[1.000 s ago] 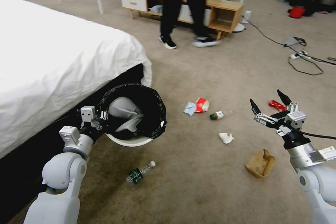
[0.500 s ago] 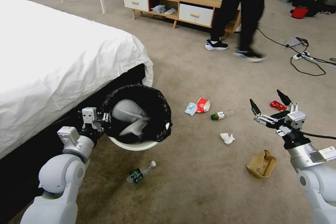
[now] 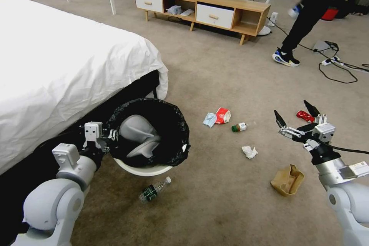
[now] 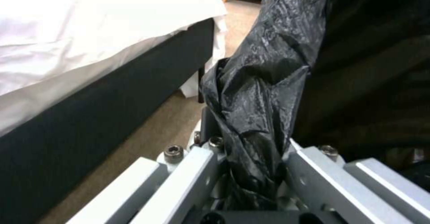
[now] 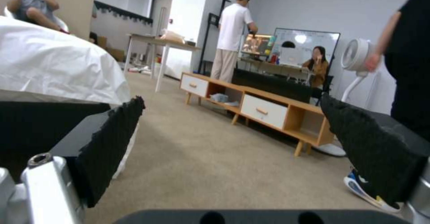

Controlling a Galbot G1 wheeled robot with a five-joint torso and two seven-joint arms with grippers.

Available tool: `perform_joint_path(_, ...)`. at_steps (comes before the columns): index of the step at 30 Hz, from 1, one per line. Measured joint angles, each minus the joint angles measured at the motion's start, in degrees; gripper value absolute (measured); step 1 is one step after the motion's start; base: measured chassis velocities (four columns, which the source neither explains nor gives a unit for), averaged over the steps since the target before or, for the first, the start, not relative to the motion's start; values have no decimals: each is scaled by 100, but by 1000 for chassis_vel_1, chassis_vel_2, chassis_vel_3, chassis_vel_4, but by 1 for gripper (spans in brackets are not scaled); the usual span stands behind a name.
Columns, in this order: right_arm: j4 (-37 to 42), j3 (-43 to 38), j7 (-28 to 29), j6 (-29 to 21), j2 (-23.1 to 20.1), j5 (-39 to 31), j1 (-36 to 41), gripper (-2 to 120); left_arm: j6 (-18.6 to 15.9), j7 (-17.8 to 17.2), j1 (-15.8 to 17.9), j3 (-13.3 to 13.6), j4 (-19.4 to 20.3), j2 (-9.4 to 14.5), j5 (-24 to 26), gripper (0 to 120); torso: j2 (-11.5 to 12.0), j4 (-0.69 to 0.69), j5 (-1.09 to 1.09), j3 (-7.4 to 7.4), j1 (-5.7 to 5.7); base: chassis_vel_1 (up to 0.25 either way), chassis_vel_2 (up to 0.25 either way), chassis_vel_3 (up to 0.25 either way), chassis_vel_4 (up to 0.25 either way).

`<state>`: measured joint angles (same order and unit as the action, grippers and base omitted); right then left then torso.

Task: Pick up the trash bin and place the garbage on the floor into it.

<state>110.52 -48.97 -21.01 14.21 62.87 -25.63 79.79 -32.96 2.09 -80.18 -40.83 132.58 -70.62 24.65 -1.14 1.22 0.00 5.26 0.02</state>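
Left gripper (image 3: 109, 138) clamped on the bag-covered rim of the trash bin (image 3: 148, 138), holding it off the carpet (image 3: 215, 207) and tilted, beside the bed (image 3: 65, 69) corner on the left. In the left wrist view the fingers pinch the black liner (image 4: 255, 116). Smooth grey objects sit inside the bin.

Right gripper (image 3: 296, 112) spread wide, grasping nothing, raised on the right above the floor; black pads (image 5: 112, 140) apart in the right wrist view.

Garbage on the carpet: light blue mask (image 3: 208, 119) touching red-white packet (image 3: 223, 115), green-capped bottle (image 3: 239, 127) just right of them, crumpled tissue (image 3: 249, 152) nearer, brown paper bag (image 3: 286, 179) near right, red wrapper (image 3: 305, 115) just beyond the right gripper. Clear water bottle (image 3: 154, 189) lies just near of the bin. Wooden TV cabinet (image 3: 201, 9) far back.
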Motion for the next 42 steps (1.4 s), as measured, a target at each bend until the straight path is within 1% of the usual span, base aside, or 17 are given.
perform_joint_path(4, -2, -4, -2, 11, 4, 3, 2, 100, 40, 6, -68, -48, 57, 3, -41, 2, 0, 1, 0, 0, 0, 0, 0, 0, 0)
perform_joint_path(7, -2, -11, -5, 18, -6, -2, 2, 100, 49, 10, -147, -134, 140, 21, -41, 2, 0, 0, 0, 0, 0, 0, 0, 0, 0)
perform_joint_path(12, -5, -18, -16, 28, -20, -8, 2, 100, 10, 19, -165, -155, 172, 9, -39, 2, 0, 1, 0, 0, 0, 0, 0, 0, 0)
perform_joint_path(18, -18, -2, -35, 33, -21, -9, -14, 100, -3, -4, -106, -164, 164, -22, -37, 2, 0, 1, 0, 1, 0, 0, 0, 0, 0)
perform_joint_path(27, -47, 32, -39, 34, -25, -6, -64, 100, 16, -23, -25, -177, 120, -48, -20, 2, 0, 0, 0, 1, 0, 56, 49, 64, 59)
perform_joint_path(36, -59, 41, -40, 34, -24, -2, -75, 100, 158, -58, 41, -155, 71, -66, -10, 2, 0, -3, 0, 1, 0, 68, 72, 73, 70)
perform_joint_path(38, -68, 47, -42, 34, -17, 1, -80, 100, 176, -62, 51, -140, 59, -76, -9, 2, 0, 3, 0, 1, 0, 0, 0, 0, 0)
perform_joint_path(42, -70, 58, -42, 33, -19, 2, -80, 100, 195, -62, 59, -137, 53, -77, -9, 2, 0, 4, 0, 0, 0, 0, 0, 0, 0)
